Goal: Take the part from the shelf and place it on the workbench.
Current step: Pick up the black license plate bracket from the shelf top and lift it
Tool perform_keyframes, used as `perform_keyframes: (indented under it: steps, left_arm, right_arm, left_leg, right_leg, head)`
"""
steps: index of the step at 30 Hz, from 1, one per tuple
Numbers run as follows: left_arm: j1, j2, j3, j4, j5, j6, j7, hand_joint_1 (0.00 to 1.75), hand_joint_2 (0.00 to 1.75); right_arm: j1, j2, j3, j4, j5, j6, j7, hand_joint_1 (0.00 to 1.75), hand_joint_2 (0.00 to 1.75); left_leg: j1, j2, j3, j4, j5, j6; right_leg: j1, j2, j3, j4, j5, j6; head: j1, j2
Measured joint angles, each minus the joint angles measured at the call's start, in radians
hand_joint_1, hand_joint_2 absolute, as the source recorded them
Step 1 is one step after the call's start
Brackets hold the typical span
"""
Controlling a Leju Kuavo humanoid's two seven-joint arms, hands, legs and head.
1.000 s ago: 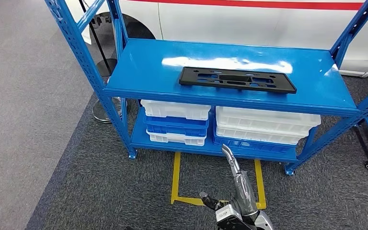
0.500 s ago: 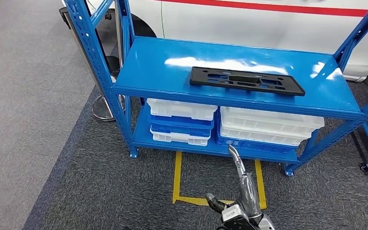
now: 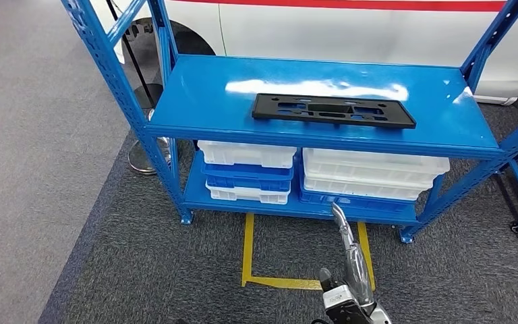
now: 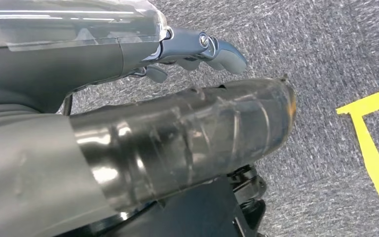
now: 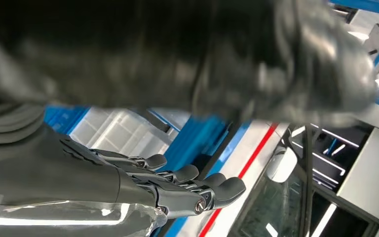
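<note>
The part (image 3: pixel 334 111), a flat black rectangular plate with cut-outs, is lying flat on the top deck of the blue shelf (image 3: pixel 195 101), toward the front edge and slightly right of centre, long side running parallel to that edge. Nothing is touching it. On the lower deck, white and blue bins (image 3: pixel 246 173) are sitting in two stacks side by side, the right stack (image 3: pixel 371 175) wider than the left. A white vehicle body with a red stripe (image 3: pixel 351 27) is standing just behind the shelf. On the grey carpet in front of the shelf, yellow floor tape (image 3: pixel 248 253) is marking an open rectangle. In the head view the right hand (image 3: pixel 348 280) is reaching up from the bottom edge, low and well apart from the shelf, one finger pointing toward the lower deck; it is holding nothing. In the right wrist view its fingers (image 5: pixel 177 183) are lying extended and slightly apart, empty. In the left wrist view the left hand (image 4: pixel 197 49) is hanging over the carpet, the fingers extended with nothing between them.
</note>
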Motion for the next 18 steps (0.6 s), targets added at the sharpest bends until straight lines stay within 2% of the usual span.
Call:
perform_keyframes:
  steps: [1,3,4,5,7,9,10,12,14,16,17,18]
  left_arm:
    - [0.0,0.0,0.0,0.0,0.0,0.001,0.0,0.0,0.0]
    - [0.0,-0.001,-0.001,0.0,0.0,0.002,0.003,0.0,0.0]
    - [0.001,-0.001,-0.001,0.0,0.0,0.002,0.005,0.0,0.0]
    - [0.001,-0.001,-0.001,0.0,0.0,0.002,0.007,0.0,0.0]
    - [0.002,-0.001,-0.001,0.0,0.0,0.0,0.01,0.0,0.0]
    - [0.002,-0.001,-0.001,0.0,0.0,-0.002,0.011,0.0,0.0]
    - [0.002,-0.001,-0.001,0.0,0.0,-0.004,0.011,0.0,0.0]
    - [0.002,-0.001,-0.001,0.0,0.0,-0.006,0.012,0.0,0.0]
    - [0.001,-0.002,-0.002,0.0,-0.001,-0.008,0.012,0.0,0.0]
    - [0.002,-0.002,-0.002,0.0,-0.001,-0.009,0.012,0.0,0.0]
    - [0.003,-0.002,-0.002,0.0,-0.002,-0.01,0.013,0.0,0.0]
    - [0.003,-0.001,-0.002,0.0,-0.002,-0.01,0.013,0.0,0.0]
  right_arm:
    - [0.002,0.001,-0.002,-0.002,-0.001,0.0,0.0,0.0,0.0]
    - [0.01,0.005,-0.007,-0.006,-0.002,0.001,0.0,0.0,0.0]
    - [0.014,0.006,-0.01,-0.007,-0.003,0.001,0.0,0.0,0.0]
    - [0.017,0.008,-0.012,-0.008,-0.002,0.001,0.0,0.0,0.0]
    - [0.018,0.008,-0.014,-0.008,0.0,0.002,0.0,0.0,0.0]
    - [0.018,0.008,-0.014,-0.008,0.001,0.003,0.0,0.0,0.0]
    - [0.019,0.008,-0.014,-0.008,0.001,0.003,0.0,0.0,0.0]
    - [0.02,0.008,-0.017,-0.009,0.001,0.003,0.0,0.0,0.0]
    - [0.019,0.008,-0.019,-0.01,0.002,0.002,-0.001,0.0,0.0]
    - [0.021,0.008,-0.022,-0.01,0.004,-0.001,-0.002,0.0,0.0]
    - [0.023,0.008,-0.022,-0.01,0.005,-0.002,-0.003,0.0,0.0]
    - [0.024,0.008,-0.023,-0.011,0.006,-0.005,-0.006,0.0,0.0]
  left_leg:
    - [0.002,0.002,0.0,-0.001,-0.001,-0.006]
    - [0.006,0.004,-0.056,0.131,-0.07,-0.026]
    - [0.008,0.004,-0.064,0.156,-0.076,-0.034]
    - [0.011,-0.003,-0.064,0.16,-0.074,-0.037]
    - [0.013,-0.027,-0.003,0.029,-0.012,-0.032]
    - [0.01,-0.039,0.009,0.002,-0.012,-0.024]
    - [0.01,-0.033,0.009,0.001,-0.009,-0.019]
    - [0.012,-0.02,0.012,-0.009,-0.002,-0.004]
    - [0.014,-0.007,0.014,-0.016,0.002,0.007]
    - [0.013,0.004,0.013,-0.017,0.002,0.01]
    - [0.013,0.009,0.013,-0.016,0.002,0.011]
    - [0.013,0.012,0.013,-0.016,0.001,0.01]
  right_leg:
    - [-0.002,0.002,0.002,-0.004,0.003,-0.004]
    - [-0.007,0.01,0.005,-0.013,0.011,-0.017]
    - [-0.011,0.019,0.007,-0.015,0.013,-0.021]
    - [-0.011,0.028,0.007,-0.011,0.012,-0.021]
    - [-0.009,0.045,0.001,0.0,0.007,-0.012]
    - [-0.008,0.055,-0.007,0.003,0.009,-0.001]
    - [-0.009,0.061,-0.009,0.001,0.012,0.005]
    - [-0.011,0.054,-0.015,0.016,0.0,0.014]
    - [-0.012,0.03,-0.053,0.098,-0.05,0.022]
    - [-0.012,0.018,-0.115,0.226,-0.108,0.028]
    - [-0.013,0.017,-0.134,0.265,-0.116,0.03]
    - [-0.014,0.016,-0.137,0.272,-0.107,0.031]
  head:
    - [0.0,0.0]
    - [-0.001,0.0]
    - [-0.001,0.0]
    - [-0.002,0.0]
    - [-0.001,0.0]
    - [-0.001,0.0]
    - [-0.001,0.0]
    - [0.0,0.0]
    - [0.001,0.0]
    - [0.001,0.0]
    - [0.001,0.0]
    - [0.001,0.0]
